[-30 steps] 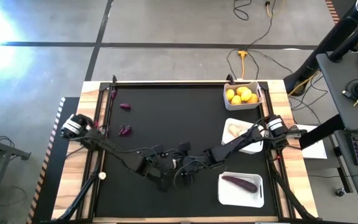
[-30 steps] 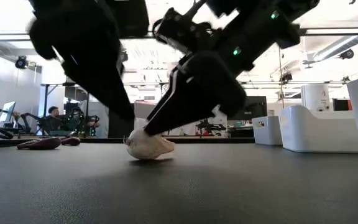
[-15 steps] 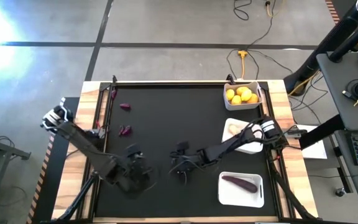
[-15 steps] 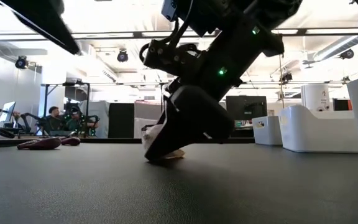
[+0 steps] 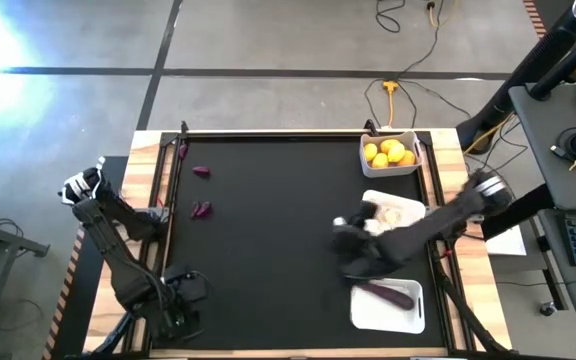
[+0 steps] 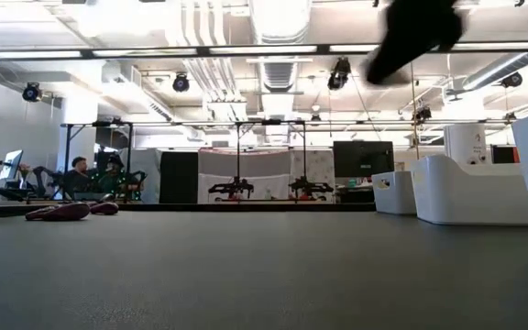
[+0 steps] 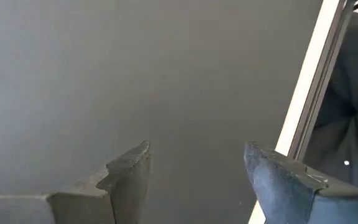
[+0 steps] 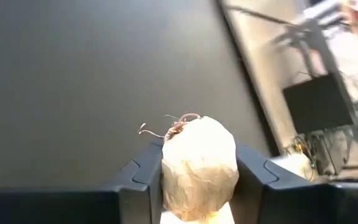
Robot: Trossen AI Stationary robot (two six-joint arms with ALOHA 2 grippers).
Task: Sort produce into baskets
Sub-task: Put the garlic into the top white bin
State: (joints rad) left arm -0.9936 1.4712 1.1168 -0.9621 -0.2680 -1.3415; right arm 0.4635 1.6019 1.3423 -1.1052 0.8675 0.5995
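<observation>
Right end effector (image 8: 197, 171) has lifted the garlic bulb (image 8: 199, 165) off the table (image 5: 268, 200)

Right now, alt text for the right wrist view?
The right gripper holds a whitish garlic bulb between its two dark fingers, dried roots pointing away, above the black table.

No legible text or labels anywhere

A whitish garlic bulb (image 8: 197, 167) with brownish dried roots is sitting between dark fingers (image 8: 137, 175), yellow lemons (image 5: 389, 153) are filling one white basket (image 5: 369, 165), a dark purple eggplant (image 5: 388, 294) is lying in another white basket (image 5: 368, 310), and purple bits (image 5: 201, 210) are dotting the black table (image 5: 268, 200).
</observation>
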